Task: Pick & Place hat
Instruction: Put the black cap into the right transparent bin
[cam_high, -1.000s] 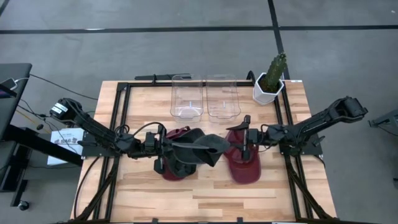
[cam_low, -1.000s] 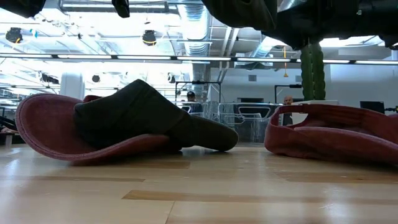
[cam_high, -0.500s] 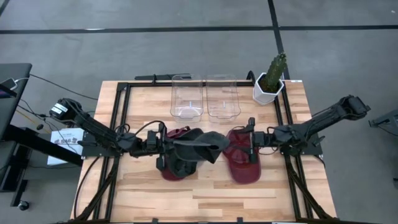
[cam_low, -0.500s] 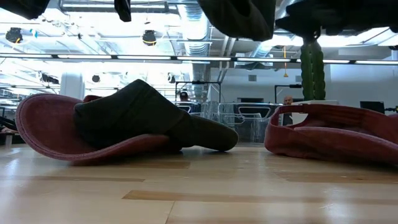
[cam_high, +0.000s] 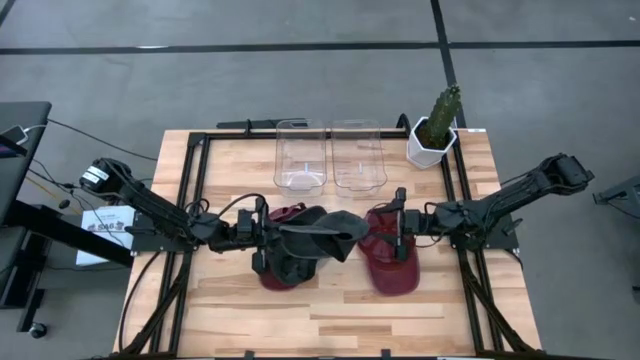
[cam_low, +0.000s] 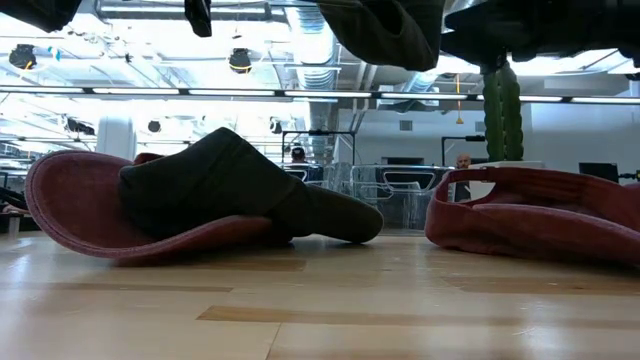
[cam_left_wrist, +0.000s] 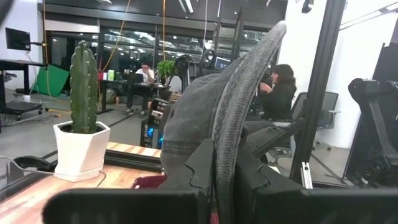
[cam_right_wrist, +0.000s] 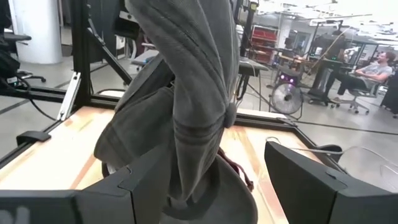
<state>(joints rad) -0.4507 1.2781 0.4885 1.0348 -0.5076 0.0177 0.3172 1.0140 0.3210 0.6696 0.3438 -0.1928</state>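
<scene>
The left gripper (cam_high: 268, 231) is pinched shut on a grey hat (cam_high: 325, 236), holding it up off the surface (cam_high: 340, 315) at mid-table; the low view shows the hat (cam_low: 385, 30) hanging well clear of the wood, so I judge the lift done and a handover or carry in hand. Beneath it on the left lies a red hat (cam_high: 283, 272) with another dark hat (cam_high: 295, 262) resting in it. Just right of the raised hat, the right gripper (cam_high: 399, 238) has its jaws spread wide and empty; its wrist view shows the grey hat (cam_right_wrist: 186, 93) hanging between its fingers (cam_right_wrist: 311, 180) without being clamped. It hovers above a second red hat (cam_high: 392, 268) lying on the surface. The next move likely calls for the right gripper to close on the cloth before the left lets go. At the far edge stand two clear bins (cam_high: 300, 178) (cam_high: 358, 178), both apparently empty, and right of them a potted cactus (cam_high: 437, 128).
</scene>
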